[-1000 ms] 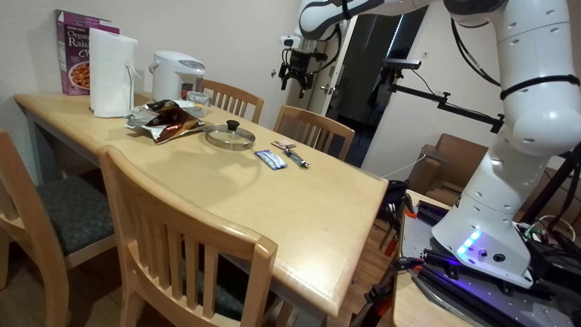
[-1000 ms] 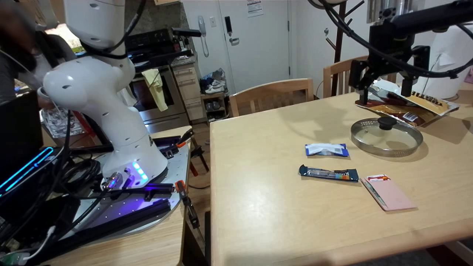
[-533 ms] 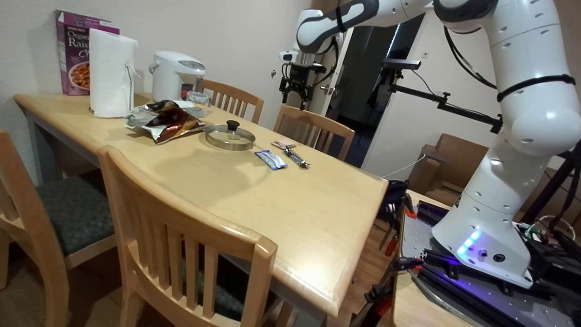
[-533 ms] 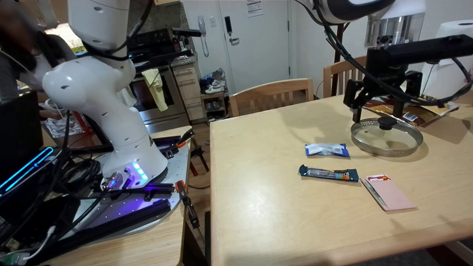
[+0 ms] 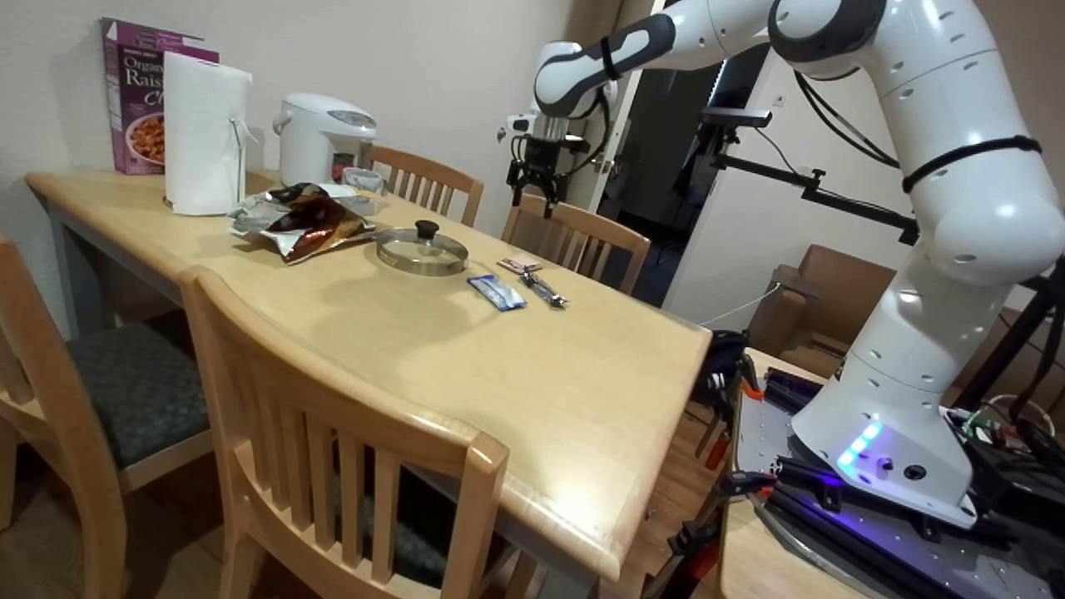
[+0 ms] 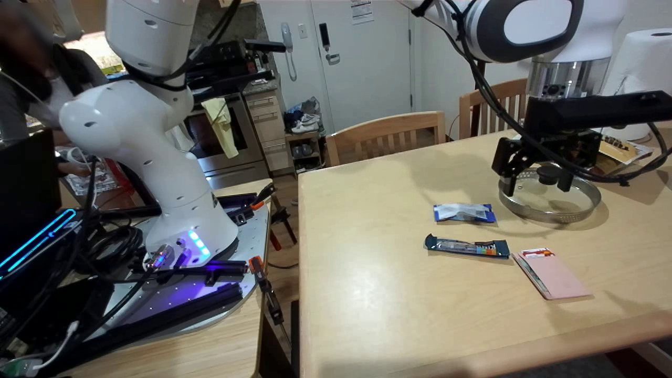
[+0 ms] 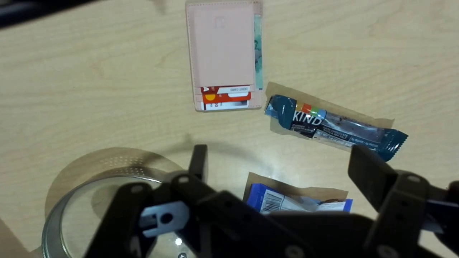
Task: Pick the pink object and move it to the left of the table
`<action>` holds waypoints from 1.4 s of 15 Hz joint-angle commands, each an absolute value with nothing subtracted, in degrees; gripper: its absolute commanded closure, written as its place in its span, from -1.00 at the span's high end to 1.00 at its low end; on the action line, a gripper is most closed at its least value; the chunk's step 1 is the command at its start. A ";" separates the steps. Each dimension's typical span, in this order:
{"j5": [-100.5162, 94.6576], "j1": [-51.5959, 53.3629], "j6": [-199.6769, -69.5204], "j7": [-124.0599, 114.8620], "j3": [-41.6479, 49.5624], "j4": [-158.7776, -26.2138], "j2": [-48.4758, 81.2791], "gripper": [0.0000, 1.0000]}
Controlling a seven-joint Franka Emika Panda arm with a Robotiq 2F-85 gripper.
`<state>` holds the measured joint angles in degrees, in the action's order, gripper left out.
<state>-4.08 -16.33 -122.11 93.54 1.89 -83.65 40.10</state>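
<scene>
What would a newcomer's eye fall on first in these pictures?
The robot arm likely draws the eye first, its gripper open above the wooden table. Next come the pink card wallet beside the KIND bar, and the purple cereal box partly behind the paper towel roll.

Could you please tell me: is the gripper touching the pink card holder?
Apart. The wrist view shows it plainly: a strip of bare table is visible between the pink card holder and the open gripper.
</scene>
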 commanded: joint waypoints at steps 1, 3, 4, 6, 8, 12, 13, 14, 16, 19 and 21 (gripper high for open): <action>-2.56 -17.73 -121.42 95.41 0.85 -80.00 43.33 1.00; -2.31 -18.09 -121.68 95.85 0.53 -79.16 44.70 1.00; -2.04 -18.26 -121.42 95.80 0.33 -78.72 45.35 1.00; -1.92 -18.53 -121.84 95.97 -0.03 -77.97 46.81 1.00; -1.64 -18.82 -121.67 95.86 -0.41 -76.99 48.29 1.00; -1.26 -19.27 -121.11 95.86 -0.85 -75.35 50.74 1.00; -1.41 -19.23 -120.92 95.72 -0.71 -75.03 51.30 1.00; -1.37 -19.34 -120.78 95.84 -0.76 -74.77 51.72 1.00; -1.62 -19.42 -120.51 95.62 -0.52 -74.45 52.48 1.00; -1.95 -19.78 -120.42 95.65 -0.26 -74.54 53.05 1.00; -1.99 -20.14 -120.32 95.64 -0.15 -74.64 53.32 1.00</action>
<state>-2.75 -18.94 -121.82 93.55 0.31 -76.80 52.03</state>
